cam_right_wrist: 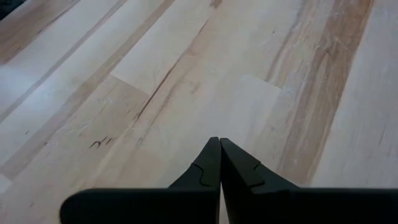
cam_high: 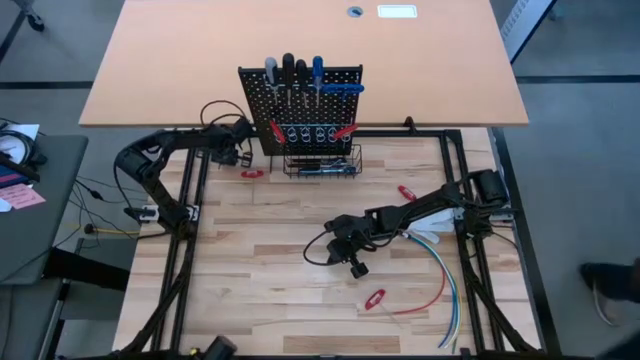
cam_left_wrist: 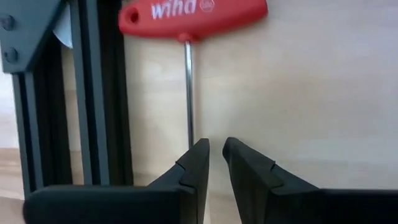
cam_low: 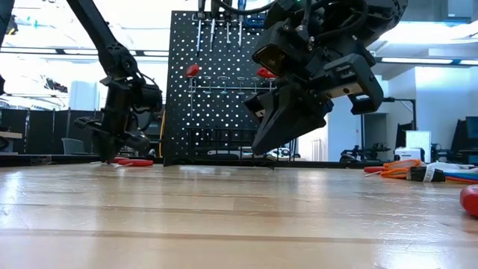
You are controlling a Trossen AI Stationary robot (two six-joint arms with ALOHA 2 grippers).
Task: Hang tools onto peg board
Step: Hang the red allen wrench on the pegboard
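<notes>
The left gripper (cam_left_wrist: 216, 163) is low on the worktop (cam_high: 260, 260) at the peg board's (cam_high: 300, 95) nine o'clock, fingers narrowly apart, the red T-handle key's (cam_left_wrist: 189, 93) shaft running toward the gap, nothing gripped. The thin shaft could roll or slip free as they close. The right gripper (cam_right_wrist: 217, 163) hovers mid-worktop, fingers closed, empty.

left arm (cam_high: 165, 165): matte black jointed links, thin black cable looped at upper left of the high view | right arm (cam_high: 420, 212): same black links, boxy wrist housing, black cable loop beside it | left gripper (cam_left_wrist: 210, 163): two black wedge fingers with stepped notched tips | right gripper (cam_right_wrist: 216, 163): identical black notched fingers
</notes>
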